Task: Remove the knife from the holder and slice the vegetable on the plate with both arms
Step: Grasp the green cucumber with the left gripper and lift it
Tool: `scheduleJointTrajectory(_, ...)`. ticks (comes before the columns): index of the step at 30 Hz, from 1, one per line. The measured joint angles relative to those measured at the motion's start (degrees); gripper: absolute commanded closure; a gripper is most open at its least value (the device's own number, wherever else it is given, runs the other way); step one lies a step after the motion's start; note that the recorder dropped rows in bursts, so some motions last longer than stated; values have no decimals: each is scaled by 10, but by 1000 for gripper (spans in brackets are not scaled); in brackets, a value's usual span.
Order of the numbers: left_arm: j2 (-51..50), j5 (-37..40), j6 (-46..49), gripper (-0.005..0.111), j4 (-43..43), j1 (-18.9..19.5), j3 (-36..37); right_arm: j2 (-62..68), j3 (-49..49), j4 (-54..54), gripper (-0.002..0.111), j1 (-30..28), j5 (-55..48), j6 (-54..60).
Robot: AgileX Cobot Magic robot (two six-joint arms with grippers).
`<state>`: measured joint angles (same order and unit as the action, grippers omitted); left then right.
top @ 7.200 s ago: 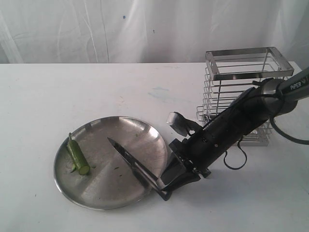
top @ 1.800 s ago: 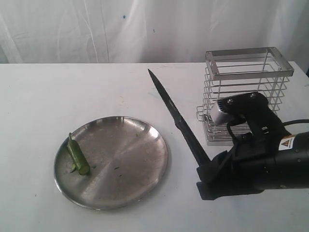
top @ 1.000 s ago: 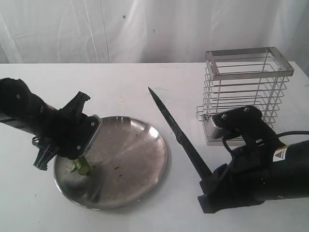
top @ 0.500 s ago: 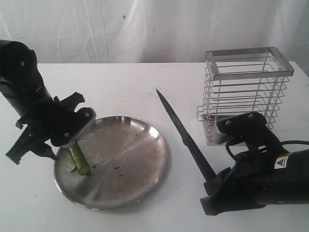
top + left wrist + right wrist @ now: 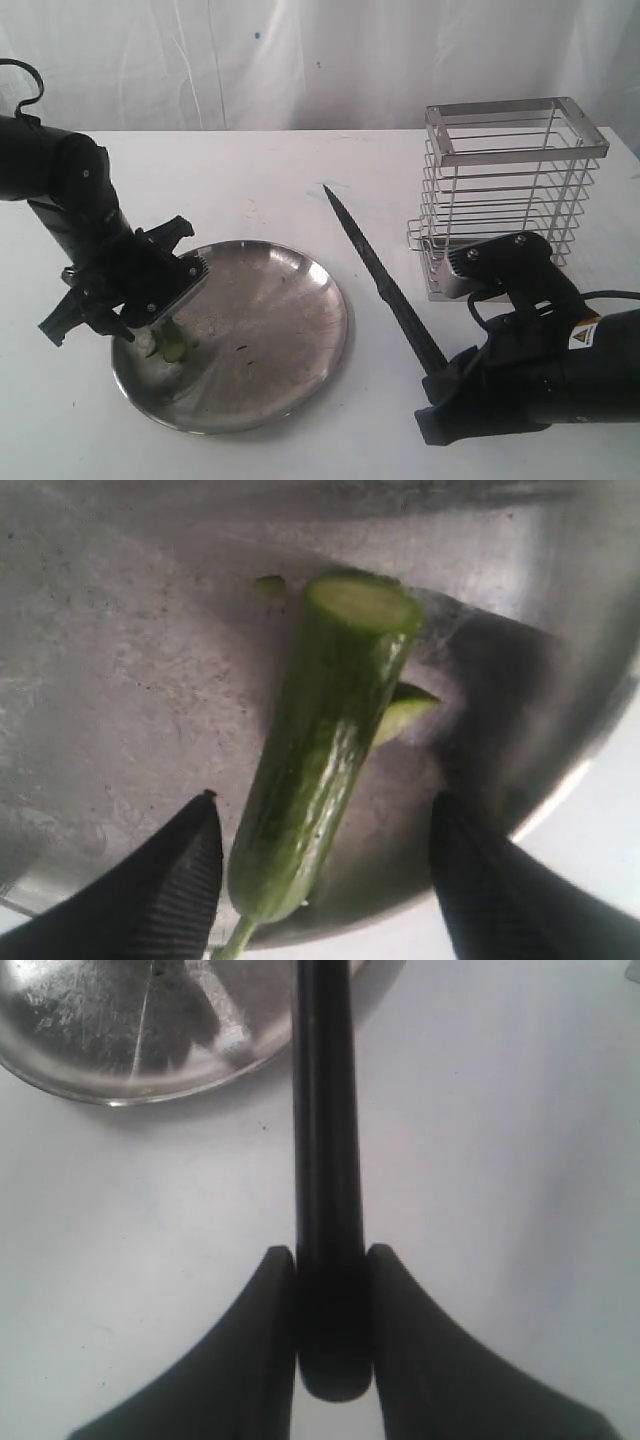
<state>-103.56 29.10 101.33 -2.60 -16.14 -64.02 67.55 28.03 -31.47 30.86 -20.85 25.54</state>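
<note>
Both right jaws pinch the knife [image 5: 378, 273] — tip forward-left; left jaws spread

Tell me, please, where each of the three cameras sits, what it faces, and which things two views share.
Exterior view: off the arms, looking across the white table toward the backdrop; shows both arms, the plate, the wire holder.
Left wrist view: on the left arm, facing the vegetable between the open left claw fingers.
Right wrist view: on the right arm, looking along the knife clamped in the right claw.
Shared: plate, knife and vegetable also appear in the exterior view.
</note>
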Motion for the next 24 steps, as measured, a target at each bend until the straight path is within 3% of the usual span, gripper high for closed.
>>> scheduleJointTrajectory(6,-30,-39,1,48,4,0,-4,0,0,0,108,0,0,0)
scheduleJointTrajectory(8,-34,-49,1,63,5,0,-5,0,0,0,108,0,0,0)
scheduleJointTrajectory(12,-35,-52,-10,105,2,0,-5,0,0,0,108,0,0,0)
scheduleJointTrajectory(19,-8,-56,-169,106,17,0,-5,0,0,0,108,0,0,0)
scheduleJointTrajectory(24,-3,-59,-273,106,91,0,-5,0,0,0,108,0,0,0)
